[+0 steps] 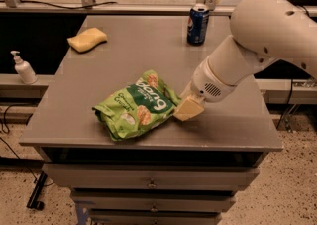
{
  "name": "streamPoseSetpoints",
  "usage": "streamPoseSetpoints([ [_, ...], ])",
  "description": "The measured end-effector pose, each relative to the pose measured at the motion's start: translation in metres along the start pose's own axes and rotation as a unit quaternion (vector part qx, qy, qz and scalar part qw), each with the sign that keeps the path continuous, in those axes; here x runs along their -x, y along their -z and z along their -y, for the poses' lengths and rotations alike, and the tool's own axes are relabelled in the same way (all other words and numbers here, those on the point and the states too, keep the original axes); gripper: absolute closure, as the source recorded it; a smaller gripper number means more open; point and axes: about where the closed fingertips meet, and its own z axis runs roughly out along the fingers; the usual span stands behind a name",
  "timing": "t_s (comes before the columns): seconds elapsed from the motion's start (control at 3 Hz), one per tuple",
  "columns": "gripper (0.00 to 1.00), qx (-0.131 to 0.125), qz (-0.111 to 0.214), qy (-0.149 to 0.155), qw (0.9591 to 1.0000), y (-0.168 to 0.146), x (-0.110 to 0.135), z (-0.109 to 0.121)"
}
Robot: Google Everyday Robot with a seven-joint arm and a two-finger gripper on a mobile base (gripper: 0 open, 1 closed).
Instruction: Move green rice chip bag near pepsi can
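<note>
While claw (187, 109) at right end, green rice chip bag (136, 106) lies diagonal.

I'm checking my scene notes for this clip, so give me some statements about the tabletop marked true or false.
1. The green rice chip bag lies on the front part of the table. True.
2. The pepsi can stands touching the bag. False: it stands upright near the table's far edge, well apart from the bag.
3. The gripper is at the bag's right edge in the camera view. True.
4. The yellow sponge lies on top of the bag. False: it lies on the table's far left part.
5. The white pump bottle stands on the table. False: it stands on a ledge left of the table.
</note>
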Motion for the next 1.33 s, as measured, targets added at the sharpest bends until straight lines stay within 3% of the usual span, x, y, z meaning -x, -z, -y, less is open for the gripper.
streamPoseSetpoints([
  [0.33,1.00,0.000,0.000,0.000,1.0000,0.000,0.000,0.000],
  [0.67,1.00,-0.019,-0.018,0.003,0.9997,0.017,0.029,0.006],
  [1.0,1.00,-0.070,-0.029,0.014,0.9971,0.060,0.072,0.022],
  [1.33,1.00,-0.128,-0.038,0.035,0.9904,0.109,0.109,0.041],
])
